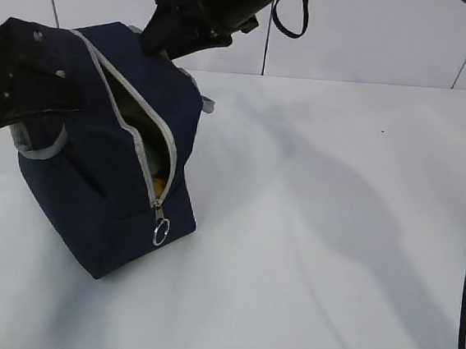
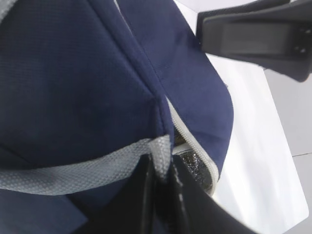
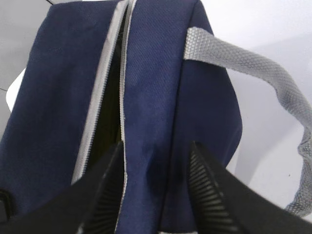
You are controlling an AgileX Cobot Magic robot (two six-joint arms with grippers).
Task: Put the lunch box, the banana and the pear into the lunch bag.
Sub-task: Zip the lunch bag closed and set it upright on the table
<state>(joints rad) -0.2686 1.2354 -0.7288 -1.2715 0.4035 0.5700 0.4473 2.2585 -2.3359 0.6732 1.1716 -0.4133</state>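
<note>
nearly done: lunch bag point(image 1: 100, 186) upright on desk point(image 1: 334, 234), unzipped, something yellow inside, no food outside; left claw point(image 2: 161, 195) clamped on its grey strap point(image 2: 73, 170), right claw point(image 3: 156, 190) half-open astride its top.

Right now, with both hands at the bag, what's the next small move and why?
Probably start zipping the navy-blue fabric lunch bag shut: nothing remains on the white table, yellow shows inside, and the grey zipper's ring pull hangs at the open end.
</note>
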